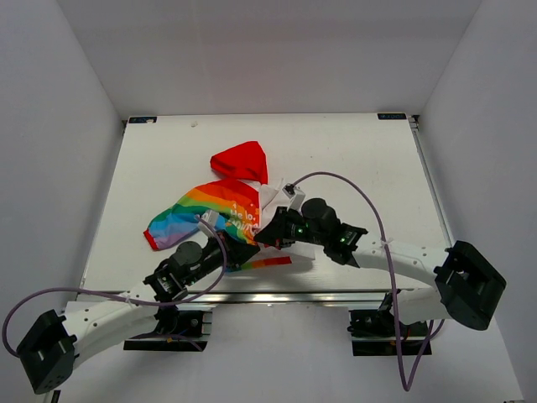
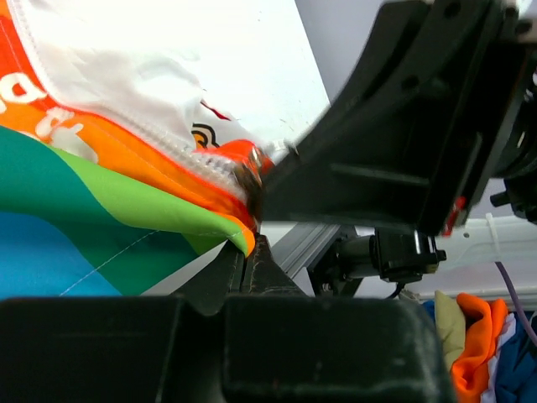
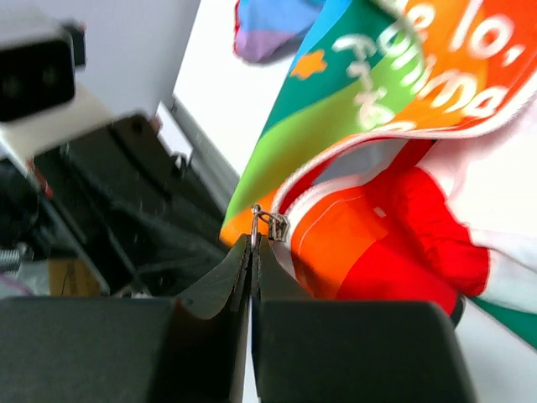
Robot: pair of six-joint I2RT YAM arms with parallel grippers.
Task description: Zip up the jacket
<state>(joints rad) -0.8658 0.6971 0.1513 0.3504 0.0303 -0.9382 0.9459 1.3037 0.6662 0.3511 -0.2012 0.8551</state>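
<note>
The jacket lies on the table right in front of both grippers, with its red hood on the far side of them. The zipper pull is at the low end of the zipper, just above the tips of the right gripper, which is clenched on its small metal tab. The left gripper is just below the pull and is clenched on the bottom corner of the hem.

To do this step well, I think the left gripper should hold the hem firm as an anchor. The right one should draw the pull away from it, toward the hood, along the line of the teeth. The fabric is soft, so a sideways pull could bunch it and jam the slider.
</note>
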